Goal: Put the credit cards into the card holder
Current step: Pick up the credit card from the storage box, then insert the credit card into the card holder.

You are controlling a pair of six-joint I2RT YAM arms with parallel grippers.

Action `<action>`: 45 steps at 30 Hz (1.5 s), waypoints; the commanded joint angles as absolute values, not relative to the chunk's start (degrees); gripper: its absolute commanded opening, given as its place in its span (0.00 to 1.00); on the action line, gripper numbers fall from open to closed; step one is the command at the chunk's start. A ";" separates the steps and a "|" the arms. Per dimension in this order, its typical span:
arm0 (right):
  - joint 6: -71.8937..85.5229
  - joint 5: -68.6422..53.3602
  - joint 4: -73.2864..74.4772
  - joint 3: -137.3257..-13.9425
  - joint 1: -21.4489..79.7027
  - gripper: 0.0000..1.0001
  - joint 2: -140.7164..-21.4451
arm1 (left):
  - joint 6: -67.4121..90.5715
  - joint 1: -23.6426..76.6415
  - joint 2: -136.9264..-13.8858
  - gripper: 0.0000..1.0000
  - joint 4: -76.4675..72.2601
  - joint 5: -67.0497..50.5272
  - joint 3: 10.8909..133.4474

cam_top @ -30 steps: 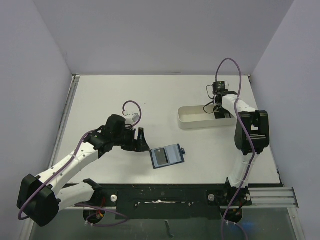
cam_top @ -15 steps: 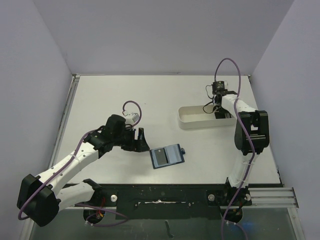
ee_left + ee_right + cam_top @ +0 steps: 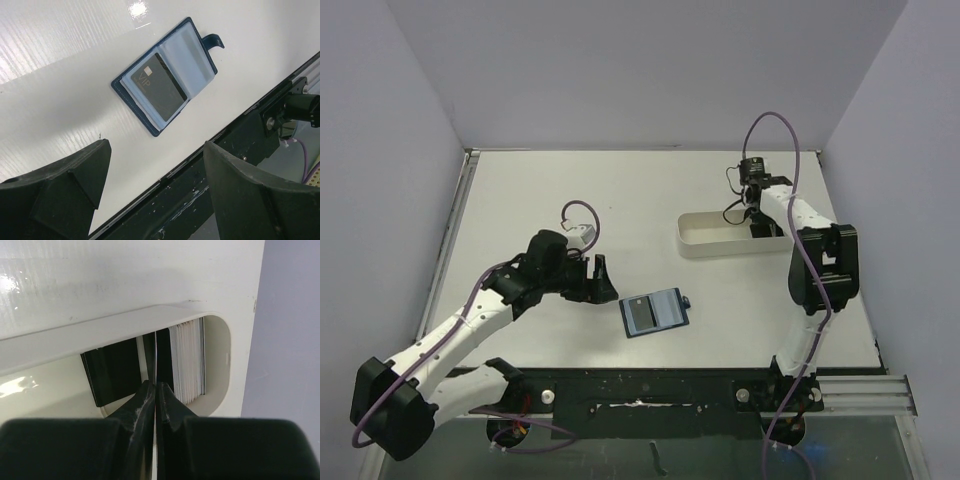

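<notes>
R gripper (image 3: 155, 389) is pinching shut on one of the credit cards (image 3: 164, 357) in the tray (image 3: 100, 327). L gripper (image 3: 156, 155) is hanging wide open, empty, near the card holder (image 3: 192, 52), which is lying open on the table w/ a VIP card (image 3: 159, 84) inside. Next: lifting the card straight up, clear of its neighbours.

Soft, even overhead light is filling the scene, glare is streaking across the glossy table (image 3: 60, 30) in both wrist views, faint shadows are pooling inside the white tray (image 3: 220, 370), and the nearest foreground is blurring.
</notes>
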State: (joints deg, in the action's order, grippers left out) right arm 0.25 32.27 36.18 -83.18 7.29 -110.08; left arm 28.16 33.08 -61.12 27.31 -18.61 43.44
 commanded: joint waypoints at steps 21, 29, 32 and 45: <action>18.44 18.16 39.79 -75.99 29.20 0.00 -75.14 | 47.35 33.04 -51.23 0.63 3.34 -26.53 37.98; 29.65 -2.89 21.18 -59.65 31.19 0.00 -57.82 | 58.44 33.01 -49.52 0.50 -11.27 -27.39 32.39; 33.63 -7.34 15.83 -55.91 31.20 0.00 -53.65 | 60.15 32.94 -48.81 0.48 -13.98 -27.07 32.04; 52.96 -27.65 -10.51 -44.31 32.87 0.00 -52.11 | 67.68 32.94 -52.01 0.48 -28.86 -30.05 30.54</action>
State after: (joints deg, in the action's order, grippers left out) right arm 45.78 -20.27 3.07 -45.30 31.51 -51.55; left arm 63.44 33.06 -51.31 -17.21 -27.75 31.31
